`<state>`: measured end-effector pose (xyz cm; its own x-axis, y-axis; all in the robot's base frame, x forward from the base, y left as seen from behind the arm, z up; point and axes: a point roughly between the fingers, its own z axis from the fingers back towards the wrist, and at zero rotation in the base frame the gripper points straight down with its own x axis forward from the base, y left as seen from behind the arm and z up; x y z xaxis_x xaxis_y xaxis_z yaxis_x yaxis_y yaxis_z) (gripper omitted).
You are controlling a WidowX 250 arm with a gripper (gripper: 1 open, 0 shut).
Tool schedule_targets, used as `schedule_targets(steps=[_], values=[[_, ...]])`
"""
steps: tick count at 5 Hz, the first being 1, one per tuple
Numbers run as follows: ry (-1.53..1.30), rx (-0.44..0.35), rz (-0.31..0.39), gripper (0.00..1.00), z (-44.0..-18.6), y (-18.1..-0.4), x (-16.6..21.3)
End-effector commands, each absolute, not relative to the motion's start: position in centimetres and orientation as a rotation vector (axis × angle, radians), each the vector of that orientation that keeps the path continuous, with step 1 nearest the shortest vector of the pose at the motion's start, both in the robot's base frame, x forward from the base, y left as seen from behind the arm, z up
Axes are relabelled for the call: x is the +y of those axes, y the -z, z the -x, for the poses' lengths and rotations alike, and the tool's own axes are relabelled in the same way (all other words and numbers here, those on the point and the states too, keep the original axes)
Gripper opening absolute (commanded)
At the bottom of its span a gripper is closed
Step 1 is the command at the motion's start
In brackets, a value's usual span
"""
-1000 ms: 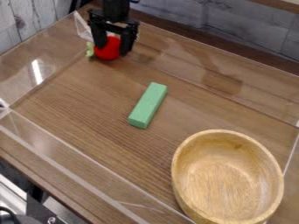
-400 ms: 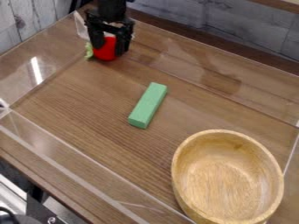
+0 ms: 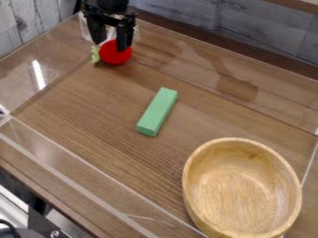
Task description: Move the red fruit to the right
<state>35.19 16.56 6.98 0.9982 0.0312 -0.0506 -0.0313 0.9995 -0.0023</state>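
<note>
Since a second ago we see the gripper (image 3: 110,37) lifted, its fingers spread and now just above the red fruit (image 3: 114,53), holding nothing. On the wooden table (image 3: 87,112), the fruit lies at the far left corner; carrying it right remains undone.

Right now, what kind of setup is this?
Likely a lab tabletop test cell: wood-grain table fenced by clear walls, toy props only (red fruit, green block, wooden bowl).
</note>
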Motion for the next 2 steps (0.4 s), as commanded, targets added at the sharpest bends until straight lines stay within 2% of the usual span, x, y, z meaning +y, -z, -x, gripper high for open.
schedule_targets(steps=[1,2], values=[[-0.053,-0.031,-0.037,0.00,-35.1,-10.0,16.5],[-0.067,-0.061,-0.036,0.00,-35.7,-11.7,15.0]])
